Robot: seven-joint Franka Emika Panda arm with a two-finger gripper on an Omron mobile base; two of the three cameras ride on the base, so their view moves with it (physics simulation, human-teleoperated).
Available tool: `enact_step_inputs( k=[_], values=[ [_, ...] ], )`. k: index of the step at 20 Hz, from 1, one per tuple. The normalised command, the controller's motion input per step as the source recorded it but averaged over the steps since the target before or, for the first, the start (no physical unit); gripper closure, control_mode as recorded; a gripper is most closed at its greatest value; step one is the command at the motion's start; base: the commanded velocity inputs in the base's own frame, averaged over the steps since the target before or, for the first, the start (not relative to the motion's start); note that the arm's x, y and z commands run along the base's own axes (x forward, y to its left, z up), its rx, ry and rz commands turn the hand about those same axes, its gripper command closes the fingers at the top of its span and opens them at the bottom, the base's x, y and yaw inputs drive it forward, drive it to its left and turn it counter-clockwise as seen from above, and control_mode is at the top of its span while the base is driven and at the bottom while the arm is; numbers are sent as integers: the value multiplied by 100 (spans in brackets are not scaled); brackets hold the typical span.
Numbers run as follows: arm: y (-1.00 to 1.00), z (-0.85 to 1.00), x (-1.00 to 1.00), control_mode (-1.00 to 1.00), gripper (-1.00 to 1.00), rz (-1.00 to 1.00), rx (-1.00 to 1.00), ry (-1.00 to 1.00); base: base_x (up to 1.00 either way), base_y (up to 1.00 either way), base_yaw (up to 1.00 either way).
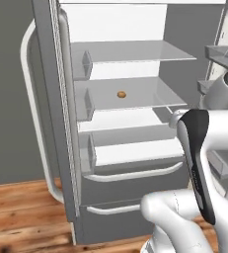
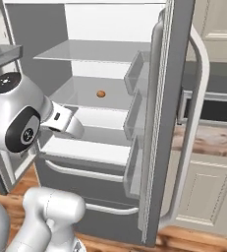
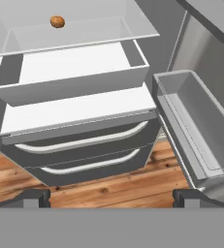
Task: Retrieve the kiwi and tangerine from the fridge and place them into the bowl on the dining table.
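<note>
At the far left of the left base view stands the fridge, its left door swung wide so the long curved white handle faces the room, and both doors are open onto the white shelved interior. Moving right, the tangerine lies alone on the middle glass shelf, roughly at its centre and well apart from the shelf edges; it shows as a tiny orange-brown dot in the right base view and near the top left of the hand view. I cannot make out a kiwi on any shelf. Below the shelf sit a white crisper bin and the 2 lower drawers, both closed. Further right, the right door's storage bins hang empty. The gripper hangs low in front of the drawers, its 2 fingertips spread fully apart and grasping nothing, pointed down and in toward the shelves. By my reading this is the reach-in step for the first fruit, with nothing retrieved yet. The next move would call for raising the hand to the middle shelf, passing over the crisper bin's front lip, then centring the spread fingers around the tangerine before closing; the fruit is small and round, so it could roll away if nudged off centre
</note>
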Motion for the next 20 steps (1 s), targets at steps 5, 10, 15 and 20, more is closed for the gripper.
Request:
enact_step_inputs(
  k=[5, 10, 15, 20],
  values=[
    [0, 0, 0, 100, -100, 0, 0, 0, 36, 34, -1],
    [0, 0, 0, 100, -100, 0, 0, 0, 41, 11, 0],
    [0, 0, 0, 100, -100, 0, 0, 0, 57, 0, 0],
    [0, 0, 0, 100, -100, 0, 0, 0, 61, 0, 0]
  ],
)
